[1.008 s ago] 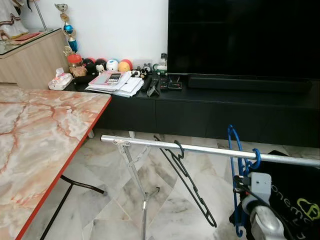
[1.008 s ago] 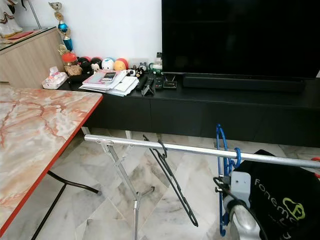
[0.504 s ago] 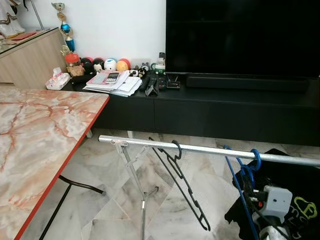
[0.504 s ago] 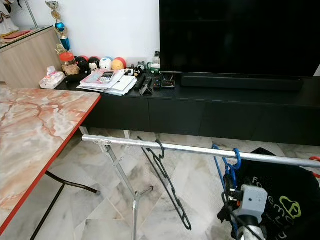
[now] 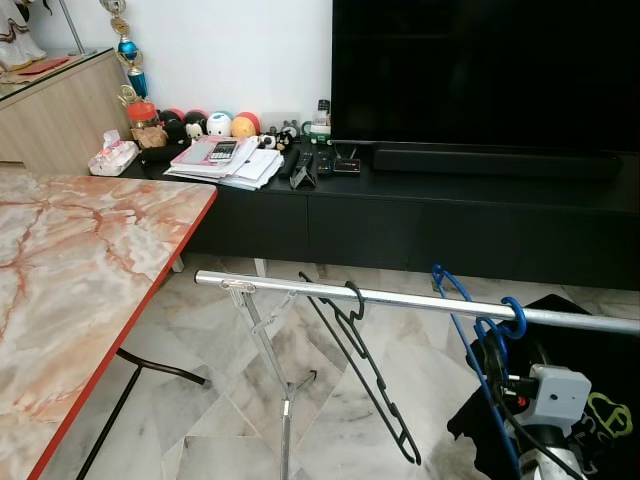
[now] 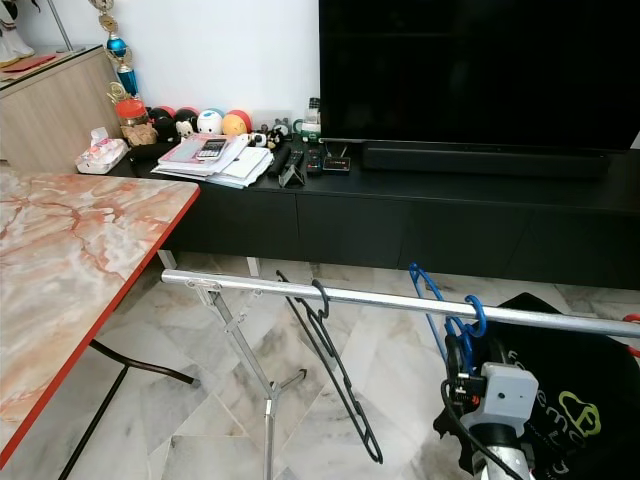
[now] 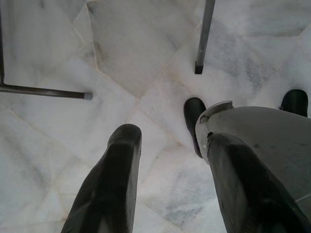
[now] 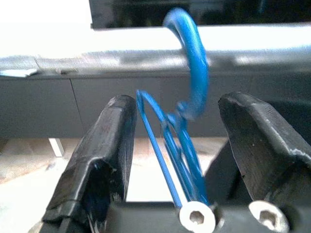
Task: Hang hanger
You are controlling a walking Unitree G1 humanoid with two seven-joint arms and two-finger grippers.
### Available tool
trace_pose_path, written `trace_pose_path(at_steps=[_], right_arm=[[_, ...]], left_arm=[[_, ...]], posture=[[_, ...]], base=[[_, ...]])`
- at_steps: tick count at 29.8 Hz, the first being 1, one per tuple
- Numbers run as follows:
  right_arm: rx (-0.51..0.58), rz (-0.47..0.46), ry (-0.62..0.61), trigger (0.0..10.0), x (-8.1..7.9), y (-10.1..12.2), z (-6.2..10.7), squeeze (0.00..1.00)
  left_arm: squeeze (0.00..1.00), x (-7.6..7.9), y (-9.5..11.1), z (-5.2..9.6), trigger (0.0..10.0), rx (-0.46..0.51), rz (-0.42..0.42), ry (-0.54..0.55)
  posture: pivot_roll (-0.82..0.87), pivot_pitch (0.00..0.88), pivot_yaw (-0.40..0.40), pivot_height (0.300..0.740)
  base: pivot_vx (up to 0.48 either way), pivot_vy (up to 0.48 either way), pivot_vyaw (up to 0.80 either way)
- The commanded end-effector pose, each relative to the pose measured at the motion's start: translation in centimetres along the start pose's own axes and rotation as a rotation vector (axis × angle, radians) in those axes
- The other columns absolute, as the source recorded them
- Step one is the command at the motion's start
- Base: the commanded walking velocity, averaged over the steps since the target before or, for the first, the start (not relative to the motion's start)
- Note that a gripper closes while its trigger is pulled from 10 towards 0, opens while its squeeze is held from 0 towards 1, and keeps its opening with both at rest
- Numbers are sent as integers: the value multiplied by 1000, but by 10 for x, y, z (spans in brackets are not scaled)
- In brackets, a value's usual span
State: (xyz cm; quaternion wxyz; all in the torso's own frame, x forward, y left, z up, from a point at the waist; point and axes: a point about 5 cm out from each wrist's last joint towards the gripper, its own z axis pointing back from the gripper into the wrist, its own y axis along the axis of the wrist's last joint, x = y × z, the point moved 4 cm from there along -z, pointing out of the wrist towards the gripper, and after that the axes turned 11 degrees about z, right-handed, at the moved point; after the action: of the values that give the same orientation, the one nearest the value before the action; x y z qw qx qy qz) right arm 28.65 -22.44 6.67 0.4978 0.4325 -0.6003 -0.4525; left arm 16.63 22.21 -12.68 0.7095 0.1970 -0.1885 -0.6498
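1. Left eye view: the blue hanger (image 5: 478, 340) has its hook over the silver rail (image 5: 400, 298), near the rail's right end, just beside a black garment (image 5: 600, 400). A black hanger (image 5: 365, 375) hangs further left on the same rail. The right arm's wrist block sits low, under the blue hook. The marble counter (image 5: 70, 270) is well apart on the left.

2. Right eye view: same scene. The blue hook (image 6: 474, 312) looks seated on the rail, and the hanger body is tilted, not hanging straight down. Judgement: the hang itself looks done and the release is the step in hand.

3. Left wrist view: the left claw (image 7: 170, 184) is idle with fingers apart, pointing at the marble floor (image 7: 73, 58). The robot's dark feet and a metal stand leg are below it.

4. Right wrist view: the right claw (image 8: 170, 145) has fingers spread wide, with the blue wires running between them. Neither finger pad visibly presses the wires, so it seems let go.

5. How to do it well: pull the right claw straight back and down, keeping the fingers wide so they don't snag the wires or lift the hook off. Stay clear of the black garment and don't knock the rail.
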Motion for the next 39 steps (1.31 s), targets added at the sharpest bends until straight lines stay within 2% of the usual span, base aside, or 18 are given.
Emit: trace_pose_path(at_steps=[1, 15, 19, 26, 30, 33, 39], right_arm=[[8, 0, 7, 10000, -2, 4, -3, 0], [-9, -8, 10, 10000, -6, 2, -2, 0], [-9, -12, 15, 10000, -9, 3, -4, 0], [-18, -15, 31, 10000, -13, 1, -4, 0], [-24, -16, 34, 10000, -13, 0, -3, 0], [-26, -15, 35, 10000, -14, -1, -3, 0], [-27, -18, 41, 10000, -15, -1, -5, 0]], left_arm=[[0, -3, -11, 2, 10000, -35, 10, 7], [0, -4, -8, 2, 10000, -36, 7, 0], [0, -2, -5, 1, 10000, -32, 8, -3], [0, 18, 10, -5, 10000, -9, 8, -28], [0, 23, 12, -7, 10000, -8, 7, -31], [0, 22, 11, -6, 10000, -10, 8, -29], [0, 1, -2, -1, 10000, -25, 13, -11]], posture=[[43, 35, 9, 740], [42, 46, 13, 740], [42, 47, 13, 740], [43, 46, 11, 740], [43, 48, 12, 740], [43, 48, 11, 740], [43, 48, 13, 740]], base=[[0, 0, 0], [0, 0, 0], [-257, 0, 0], [-285, 0, 0], [-296, 0, 0], [-300, 0, 0], [-301, 0, 0]])
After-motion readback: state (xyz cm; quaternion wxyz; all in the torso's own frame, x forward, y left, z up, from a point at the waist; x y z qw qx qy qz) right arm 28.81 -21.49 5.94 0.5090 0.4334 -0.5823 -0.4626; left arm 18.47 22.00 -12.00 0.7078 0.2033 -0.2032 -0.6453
